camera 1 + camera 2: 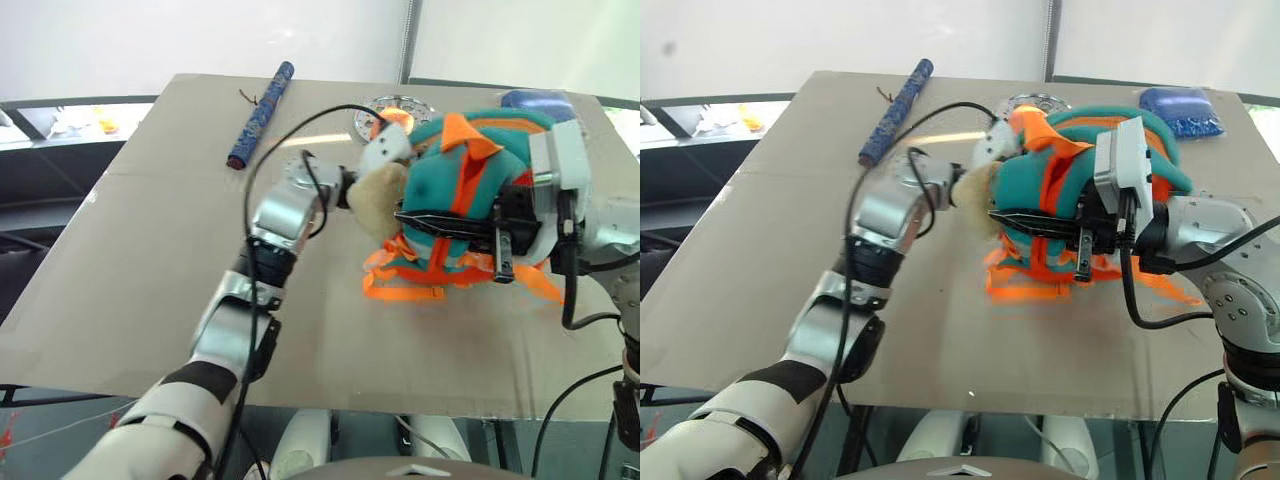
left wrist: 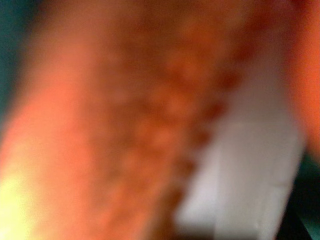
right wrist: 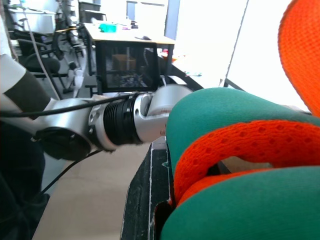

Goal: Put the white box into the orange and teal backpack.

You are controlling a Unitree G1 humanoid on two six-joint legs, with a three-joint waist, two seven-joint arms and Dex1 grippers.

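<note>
The right hand [image 1: 470, 232], at centre right, is clenched on the backpack [image 1: 455, 190], lifting it so its mouth faces left. The left hand [image 1: 372, 170] grasps the box [image 1: 384, 150] at that mouth, above the tabletop [image 1: 130, 260], angled for insertion.

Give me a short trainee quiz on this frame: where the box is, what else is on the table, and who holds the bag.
1. True or false: the white box lies flat on the table.
2. What lies near the table's far left edge? A: a mug. B: a blue patterned tube. C: scissors.
3. Which gripper is clamped on the orange and teal backpack?

Key: 1. False; it is raised at the backpack's top. 2. B. 3. The right gripper.
</note>
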